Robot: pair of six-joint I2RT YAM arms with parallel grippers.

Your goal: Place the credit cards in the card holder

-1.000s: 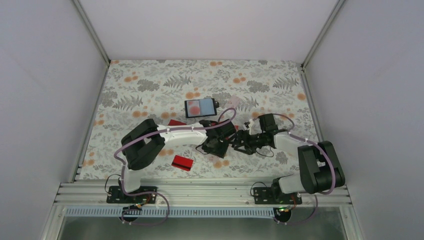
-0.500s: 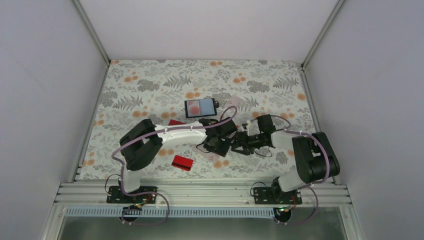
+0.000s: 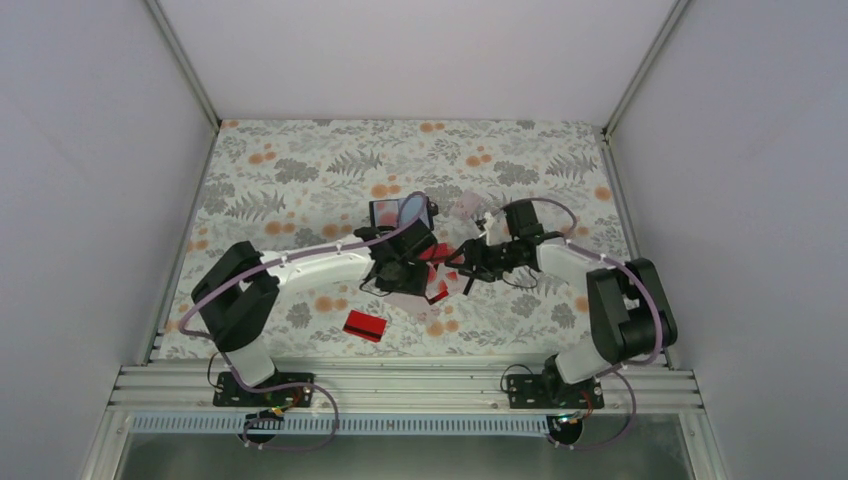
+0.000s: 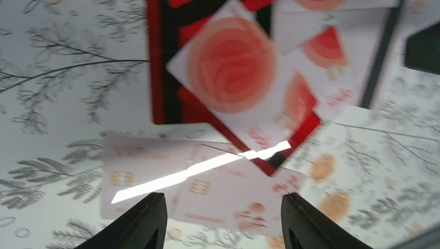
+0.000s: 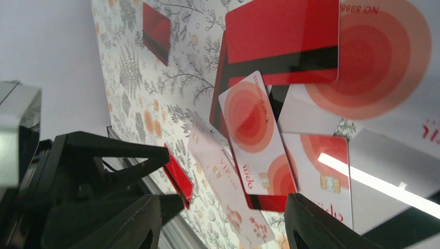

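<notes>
From above, the credit cards (image 3: 436, 282) lie fanned on the table (image 3: 280, 170) between the left hand (image 3: 408, 272) and the right hand (image 3: 462, 272). The card holder (image 3: 388, 213) sits just above the left hand, and a lone red card (image 3: 365, 325) lies below it. A second ago both hands met lower down, covering the pile.

Left wrist view: the hand is wide and empty, with overlapping cards just ahead.

Right wrist view: the hand is wide and empty, and the cards fill the frame ahead.

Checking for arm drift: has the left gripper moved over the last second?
Yes. The left gripper has shifted left and toward the table's far side, nearer the card holder, which stayed put.
</notes>
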